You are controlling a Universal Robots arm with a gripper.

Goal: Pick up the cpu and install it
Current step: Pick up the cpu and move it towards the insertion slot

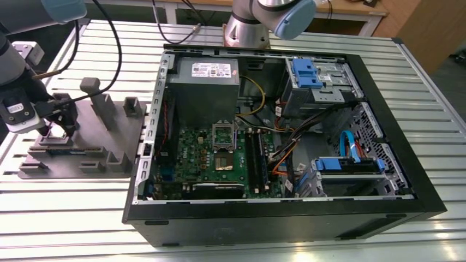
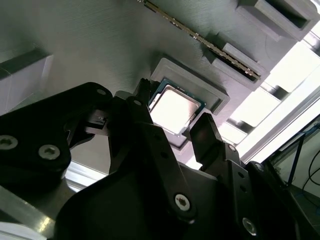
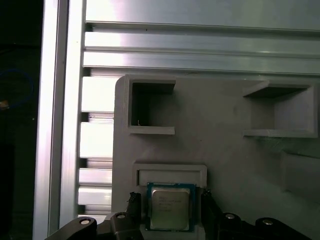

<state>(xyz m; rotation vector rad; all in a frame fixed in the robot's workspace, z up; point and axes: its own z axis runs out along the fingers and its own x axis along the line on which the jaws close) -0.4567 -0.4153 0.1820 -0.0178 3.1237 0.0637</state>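
Observation:
The cpu (image 3: 170,209), a small square chip with a dull silver top and a green rim, lies flat in a shallow recess of the grey holder block (image 3: 225,150). It also shows in the second wrist view as the cpu (image 2: 175,107). My gripper (image 3: 170,199) hangs just over it, open, with one black finger (image 3: 132,200) on each side and a small gap to the chip's edges. In the exterior view my gripper (image 1: 60,131) stands over the holder block (image 1: 95,142) at that view's left. The motherboard (image 1: 218,158) with its socket (image 1: 224,134) lies in the open computer case (image 1: 291,213).
A long memory stick (image 2: 200,37) stands in a slot of the holder block near the chip. Upright posts (image 1: 91,87) rise from the block. The case holds a grey metal box (image 1: 207,82), blue drive brackets (image 1: 306,71) and cables. A second arm's base (image 1: 248,27) stands behind the case.

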